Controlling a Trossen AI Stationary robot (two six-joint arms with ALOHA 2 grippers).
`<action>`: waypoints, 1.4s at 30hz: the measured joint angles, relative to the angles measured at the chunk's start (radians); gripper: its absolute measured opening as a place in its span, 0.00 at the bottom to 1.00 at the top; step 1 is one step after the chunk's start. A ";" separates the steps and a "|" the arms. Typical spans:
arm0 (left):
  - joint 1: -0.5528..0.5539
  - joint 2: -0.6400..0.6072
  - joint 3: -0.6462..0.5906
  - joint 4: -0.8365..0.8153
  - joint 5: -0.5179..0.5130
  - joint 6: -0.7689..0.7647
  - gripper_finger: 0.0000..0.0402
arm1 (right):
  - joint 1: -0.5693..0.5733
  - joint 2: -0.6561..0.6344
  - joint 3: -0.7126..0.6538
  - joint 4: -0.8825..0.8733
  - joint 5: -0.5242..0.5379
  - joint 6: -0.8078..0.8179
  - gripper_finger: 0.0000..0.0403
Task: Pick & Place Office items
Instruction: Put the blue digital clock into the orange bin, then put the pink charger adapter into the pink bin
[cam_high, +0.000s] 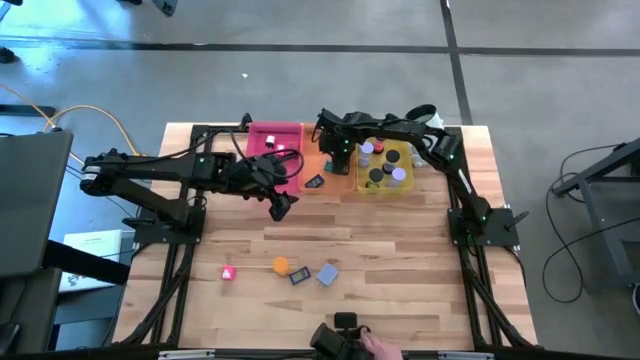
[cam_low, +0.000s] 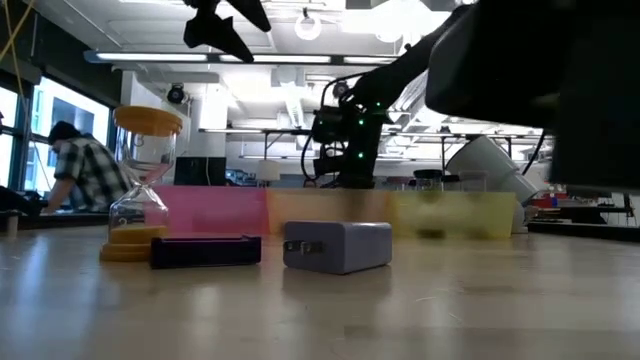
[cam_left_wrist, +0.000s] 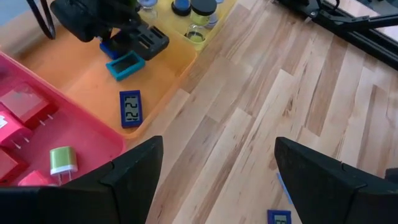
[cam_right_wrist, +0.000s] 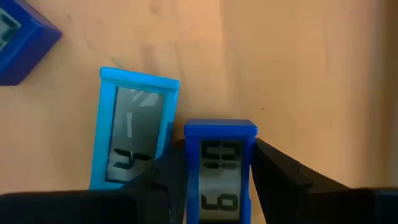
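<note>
My right gripper (cam_right_wrist: 217, 177) holds one dark blue small digital clock (cam_right_wrist: 220, 168) between its fingers, low over the orange plastic tray (cam_left_wrist: 93, 87). Just beside it lies one light blue clock (cam_right_wrist: 132, 127), and a third blue clock (cam_left_wrist: 130, 108) rests apart in this tray. My left gripper (cam_left_wrist: 214, 177) is wide open and empty above the wooden table (cam_high: 400, 260), near the pink tray (cam_high: 262, 137). Near the table's front edge I count four items: one pink block (cam_high: 228, 273), one orange hourglass (cam_high: 281, 265), one dark flat rectangle (cam_high: 299, 277), one lavender block (cam_high: 327, 274).
</note>
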 joint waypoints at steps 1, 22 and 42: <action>0.000 0.000 0.000 -0.003 0.000 0.000 0.75 | 0.000 0.000 0.000 0.003 0.008 0.001 0.37; 0.040 0.000 -0.001 -0.008 -0.001 0.001 0.75 | 0.105 -0.114 -0.003 0.020 0.273 -0.060 0.79; 0.020 -0.026 -0.002 -0.286 0.208 0.007 0.75 | 0.241 -0.528 -0.002 -0.078 0.330 0.164 0.78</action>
